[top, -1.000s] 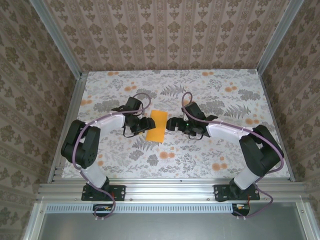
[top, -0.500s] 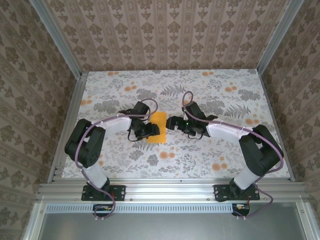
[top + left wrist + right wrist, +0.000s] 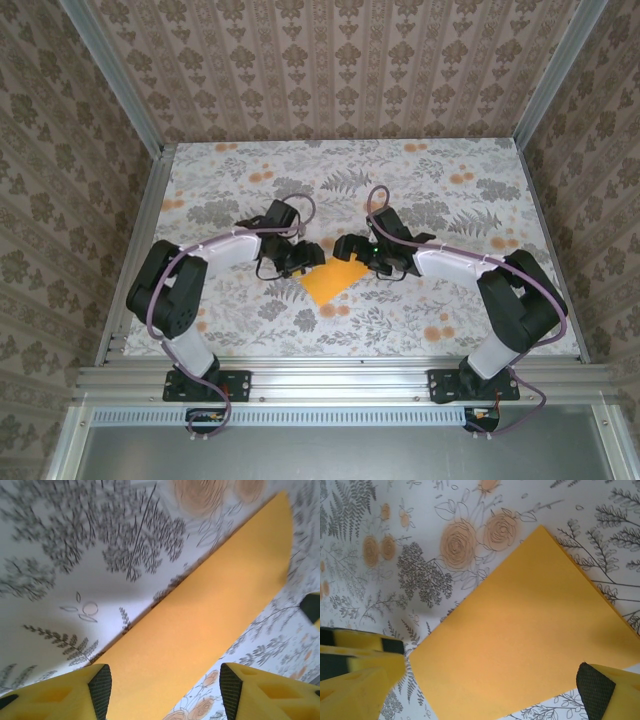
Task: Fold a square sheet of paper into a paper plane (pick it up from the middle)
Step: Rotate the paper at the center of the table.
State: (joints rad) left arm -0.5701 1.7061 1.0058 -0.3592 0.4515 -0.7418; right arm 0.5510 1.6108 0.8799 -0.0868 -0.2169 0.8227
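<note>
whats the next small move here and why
Probably close the right gripper on the square sheet of paper: its jaws stand apart with the sheet running between them, not yet pinched. The left gripper is also open over the sheet, so nothing holds it.

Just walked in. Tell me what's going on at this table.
Two robot arms are working on a paper-plane fold. The square sheet of paper lies on the flowered tablecloth between them, turned cornerwise, with no dart shape yet. The left pincer is low over it, jaws apart, the paper running between its fingers. The right pincer hovers over the other side, jaws wide open. Whether either one touches the sheet, I cannot tell.
</note>
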